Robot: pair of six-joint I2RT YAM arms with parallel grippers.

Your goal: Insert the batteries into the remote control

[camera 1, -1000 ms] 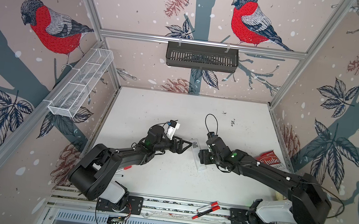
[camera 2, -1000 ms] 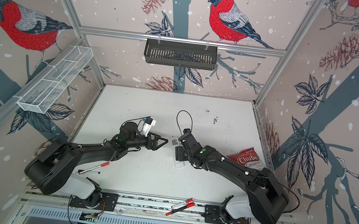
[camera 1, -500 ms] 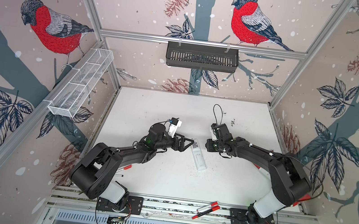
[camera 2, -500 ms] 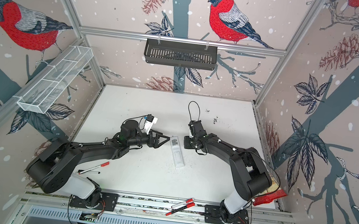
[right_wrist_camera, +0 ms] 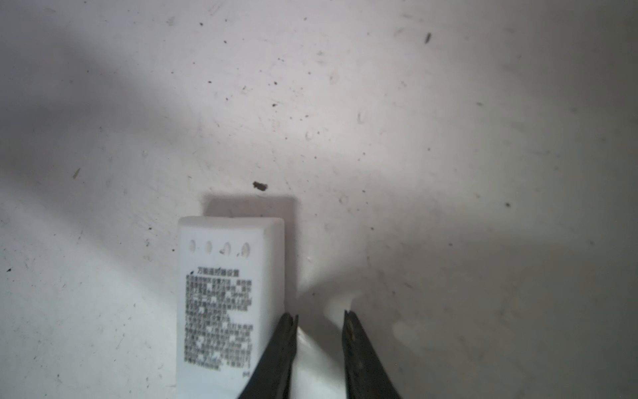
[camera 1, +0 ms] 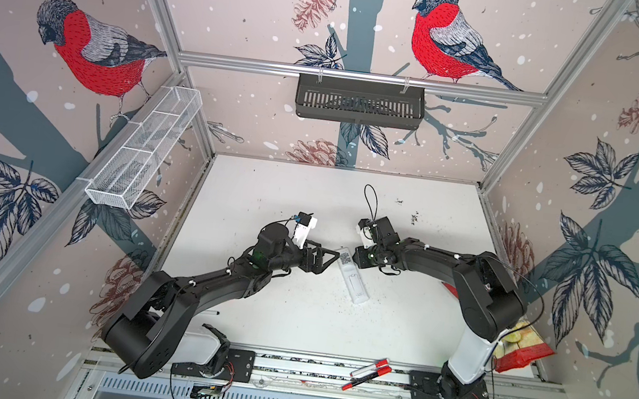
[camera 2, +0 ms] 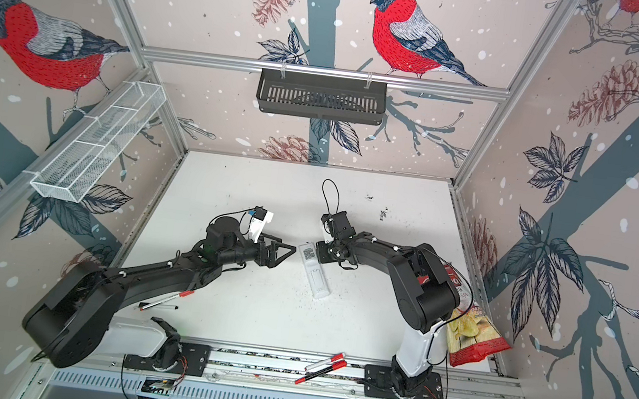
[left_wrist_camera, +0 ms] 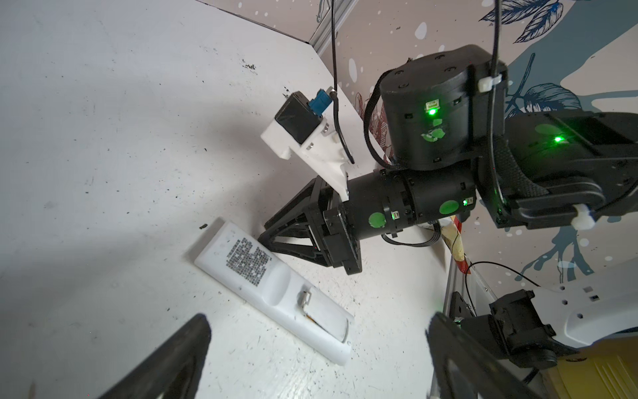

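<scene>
Remote control flat in the middle of the white table, printed back up, with a gripper on either side of its far end. The left wrist view gives the best look. There's a printed label at the far end and a scooped recess toward the near end with a small metal clip at its lip. Just past the clip is a sliver of orange, too small to call.

Right gripper sits low by the labelled end, on the side toward its own arm. One of its fingers is right up against the remote's long edge. The jaws stand a narrow gap apart with something pale between them; pinching or not, I can't tell.

Left gripper sits opposite, tips near the label end but clear of it, and its fingers are spread wide.

Further out, a red-and-white and a red-and-black marker pen lie on the front rail and another pen lies beside the left arm. A red crisp bag sits at the right wall. A black basket hangs on the back wall and a white wire basket on the left wall.
</scene>
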